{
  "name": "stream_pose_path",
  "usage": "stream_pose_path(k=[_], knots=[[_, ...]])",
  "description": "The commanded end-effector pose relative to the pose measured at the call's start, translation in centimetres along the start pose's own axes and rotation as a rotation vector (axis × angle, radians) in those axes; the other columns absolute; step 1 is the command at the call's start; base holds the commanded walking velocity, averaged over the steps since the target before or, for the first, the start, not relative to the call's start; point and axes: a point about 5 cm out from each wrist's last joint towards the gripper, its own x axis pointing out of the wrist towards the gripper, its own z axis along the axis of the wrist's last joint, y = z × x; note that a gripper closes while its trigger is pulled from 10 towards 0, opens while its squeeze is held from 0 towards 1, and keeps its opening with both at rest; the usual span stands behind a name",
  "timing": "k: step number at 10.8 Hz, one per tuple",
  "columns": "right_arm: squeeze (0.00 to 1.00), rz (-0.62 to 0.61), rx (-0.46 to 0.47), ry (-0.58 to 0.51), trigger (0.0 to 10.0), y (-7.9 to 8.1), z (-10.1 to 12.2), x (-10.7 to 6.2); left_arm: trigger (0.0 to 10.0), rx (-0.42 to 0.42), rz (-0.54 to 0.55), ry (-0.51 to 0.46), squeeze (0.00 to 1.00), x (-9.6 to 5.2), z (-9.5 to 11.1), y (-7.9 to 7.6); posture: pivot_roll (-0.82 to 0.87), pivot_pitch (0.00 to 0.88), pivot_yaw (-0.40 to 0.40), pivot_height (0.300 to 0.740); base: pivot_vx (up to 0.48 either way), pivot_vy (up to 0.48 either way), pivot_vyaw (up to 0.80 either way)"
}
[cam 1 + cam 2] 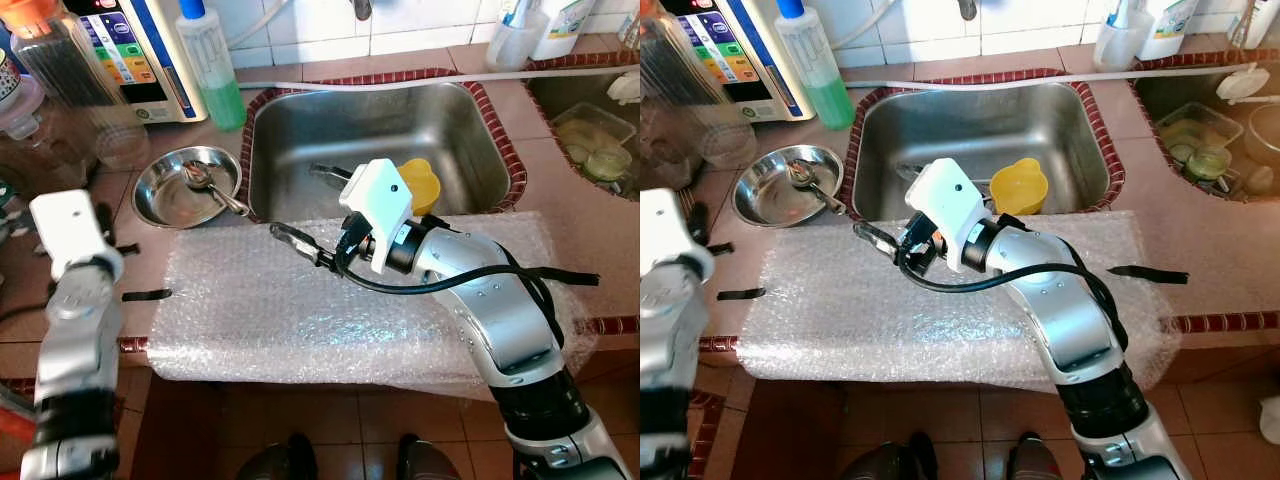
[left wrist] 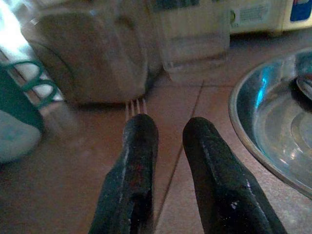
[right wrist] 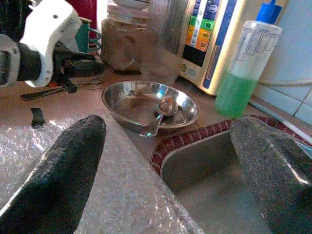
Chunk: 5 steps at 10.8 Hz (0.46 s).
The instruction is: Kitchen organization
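My right gripper (image 1: 312, 205) hangs wide open over the front-left corner of the steel sink (image 1: 300, 120), above the far edge of the bubble wrap sheet (image 1: 250, 310); nothing is between its fingers. A yellow cup (image 1: 420, 185) stands in the sink just behind that wrist. Left of the sink a steel bowl (image 1: 187, 187) holds a spoon (image 1: 205, 180). My left gripper (image 2: 170, 129) is low over the counter left of the bowl, its fingers a narrow gap apart. A fork (image 3: 100, 77) lies on the counter under it, tines (image 2: 136, 106) pointing toward the jars.
Glass jars (image 1: 70, 80), an appliance with coloured buttons (image 1: 140, 50) and a green soap bottle (image 1: 215, 70) line the back left. A second basin (image 1: 590, 130) with containers sits at the right. Black tape strips (image 1: 147, 295) lie on the counter.
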Motion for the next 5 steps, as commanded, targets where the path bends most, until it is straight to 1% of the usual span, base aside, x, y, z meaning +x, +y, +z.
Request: stream_pose_path(k=[1,2,3,4,5], knots=[[0.0,0.013,-0.012,-0.015,10.0,0.3,0.44,0.2,10.0,0.036,0.001,0.061,1.0,0.28,-0.8,0.45,-0.17,0.2,0.15,0.74,0.0,0.0,0.0],[0.0,0.012,-0.016,-0.008,10.0,0.34,0.37,0.06,10.0,0.057,-0.01,0.082,1.0,0.56,-0.89,0.23,-0.18,0.204,0.152,0.74,0.0,0.0,0.0],[0.0,0.014,-0.017,-0.004,10.0,0.43,0.31,-0.08,10.0,0.055,0.006,0.08,1.0,0.64,-0.8,0.29,-0.19,0.205,0.154,0.74,0.0,0.0,0.0],[0.0,0.018,-0.011,-0.002,10.0,0.53,0.3,-0.24,10.0,0.07,0.015,0.063,1.0,0.84,-0.32,0.65,-0.19,0.207,0.156,0.74,0.0,0.0,0.0],[0.0,0.027,-0.007,-0.001,10.0,0.63,0.3,-0.27,10.0,0.067,0.034,0.049,1.0,1.0,-0.04,1.14,-0.19,0.207,0.156,0.74,0.0,0.0,0.0]])
